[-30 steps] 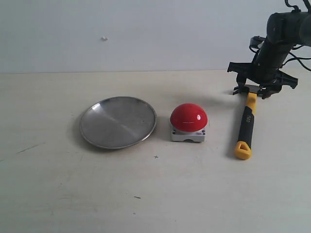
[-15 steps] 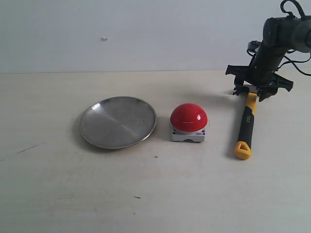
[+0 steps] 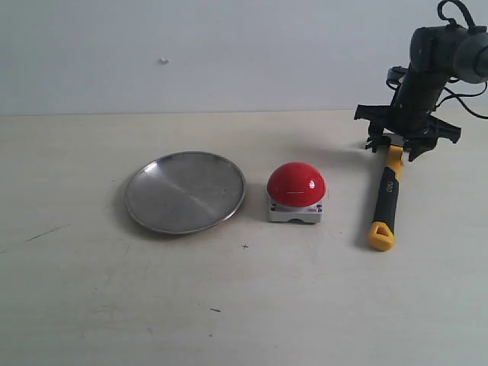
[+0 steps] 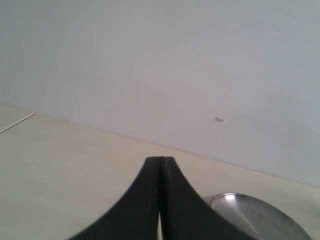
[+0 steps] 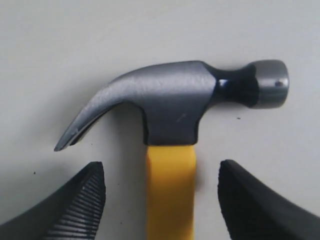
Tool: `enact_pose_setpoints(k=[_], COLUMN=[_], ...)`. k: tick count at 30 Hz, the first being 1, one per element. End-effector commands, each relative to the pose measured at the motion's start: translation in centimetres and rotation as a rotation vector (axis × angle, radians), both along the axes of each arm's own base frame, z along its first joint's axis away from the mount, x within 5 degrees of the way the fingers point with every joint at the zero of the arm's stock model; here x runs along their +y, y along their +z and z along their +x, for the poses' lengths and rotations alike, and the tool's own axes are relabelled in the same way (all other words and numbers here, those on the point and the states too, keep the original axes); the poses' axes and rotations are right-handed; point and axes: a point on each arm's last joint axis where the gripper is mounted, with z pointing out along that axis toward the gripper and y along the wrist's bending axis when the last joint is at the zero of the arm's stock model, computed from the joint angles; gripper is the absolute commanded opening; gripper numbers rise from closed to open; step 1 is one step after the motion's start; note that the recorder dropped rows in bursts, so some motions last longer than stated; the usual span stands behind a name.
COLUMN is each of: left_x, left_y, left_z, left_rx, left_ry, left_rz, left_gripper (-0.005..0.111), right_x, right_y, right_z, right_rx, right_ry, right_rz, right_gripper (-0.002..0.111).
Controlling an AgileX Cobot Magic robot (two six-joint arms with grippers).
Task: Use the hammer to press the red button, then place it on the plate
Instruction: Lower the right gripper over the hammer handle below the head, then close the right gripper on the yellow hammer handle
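Left hand: my left hand [image 4: 160, 200] was high over the table [image 3: 244, 305], fingers pressed flat together with nothing between them; it showed only in its own wrist view, with the plate [image 4: 260, 215] beyond its tips.

Hammer, handle end: the hammer [image 3: 387, 194] lay flat on the table at the right, its yellow looped end nearest the front and the black handle running away toward the back.

Red button: the red button [image 3: 296, 185] sat on its grey square base near the middle, between plate and hammer and apart from both.

Plate: the plate [image 3: 185, 191] lay just left of the button without touching it, its whole brushed inner surface in view.

Hammer, head end: the dark head [image 5: 170, 100] rested on the table, claw to one side, striking face to the other, yellow neck below it.

Right hand: my right hand [image 3: 395, 146] pointed down over the head end, fingers [image 5: 75, 210] spread wide on either side of the yellow neck, clear of it on both sides and gripping nothing.

Right arm: my right arm [image 3: 427, 69] came down steeply from the upper right corner.

Wall: a plain pale wall [image 3: 229, 53] stood behind the table.
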Motion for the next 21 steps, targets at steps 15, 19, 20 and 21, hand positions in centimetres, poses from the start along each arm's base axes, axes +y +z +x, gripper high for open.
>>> enact_pose_setpoints(k=[15, 19, 20, 21], left_x=[0.0, 0.0, 0.0, 0.0], left_y=[-0.1, -0.1, -0.1, -0.1], left_z=[0.0, 0.0, 0.0, 0.0], left_rx=[-0.003, -0.003, -0.003, -0.003], left_ry=[-0.008, -0.008, -0.008, -0.008], left_rz=[-0.001, -0.001, -0.001, -0.001], left_gripper=[0.0, 0.0, 0.0, 0.0], right_x=[-0.7, -0.6, -0.6, -0.6], right_y=[-1.3, -1.4, -1.4, -1.4], right_z=[0.1, 0.0, 0.0, 0.0], right_rx=[0.019, 0.03, 0.033, 0.034], right_ry=[0.04, 0.071, 0.079, 0.093], right_rz=[-0.02, -0.019, -0.021, -0.026], right_gripper=[0.054, 0.036, 0.031, 0.027])
